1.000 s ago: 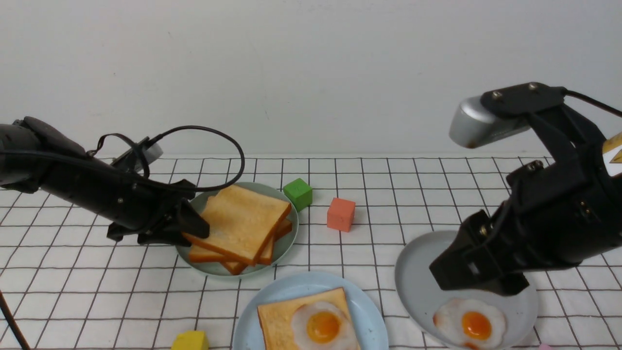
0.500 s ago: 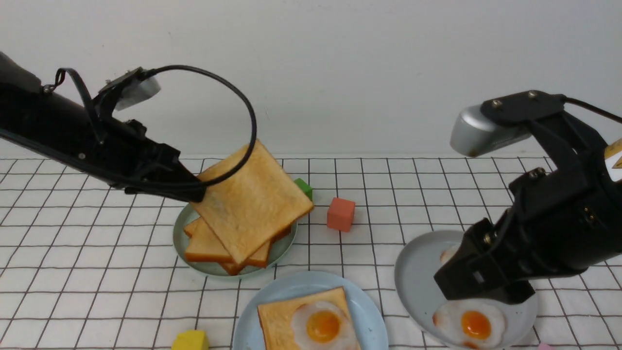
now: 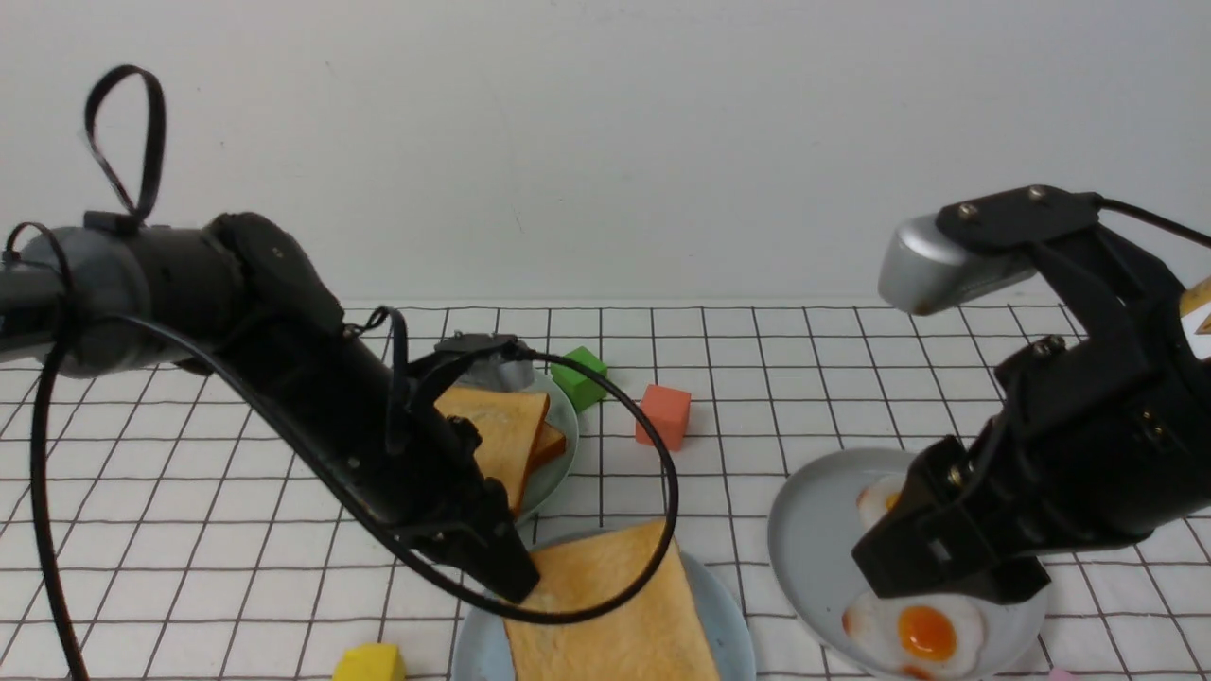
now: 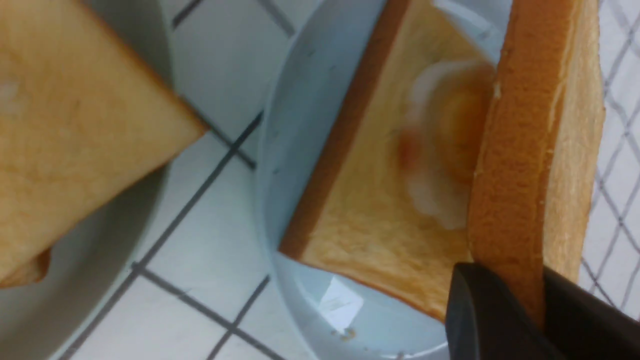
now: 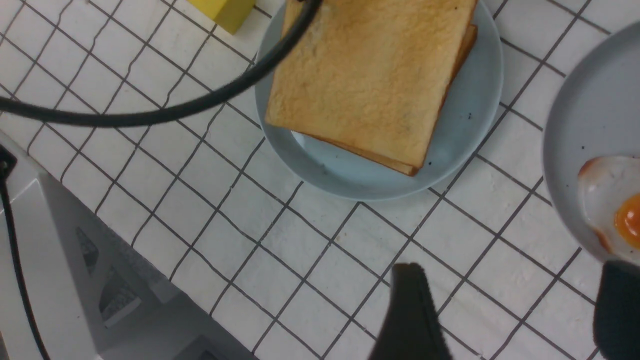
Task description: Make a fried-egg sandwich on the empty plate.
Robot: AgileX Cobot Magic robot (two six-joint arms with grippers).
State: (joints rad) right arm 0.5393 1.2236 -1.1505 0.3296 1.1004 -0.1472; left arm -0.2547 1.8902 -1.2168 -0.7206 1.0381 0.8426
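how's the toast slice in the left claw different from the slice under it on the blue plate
The upper slice is pinched at one edge by the left claw and tilted, that edge raised; the lower slice lies flat on the blue plate. The lower slice carries a fried egg; the upper slice is bare on top. Both are square, golden-brown toast with darker crusts.

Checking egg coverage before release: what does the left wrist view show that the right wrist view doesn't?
Left wrist only: the egg, exposed under the tilted top slice. It also shows the left hand pinching that slice's edge, and the toast pile.
Right wrist only: the yellow block, the grey plate with a loose egg, and the right hand, open and empty.
Both: the top slice, the lower slice and the blue plate.
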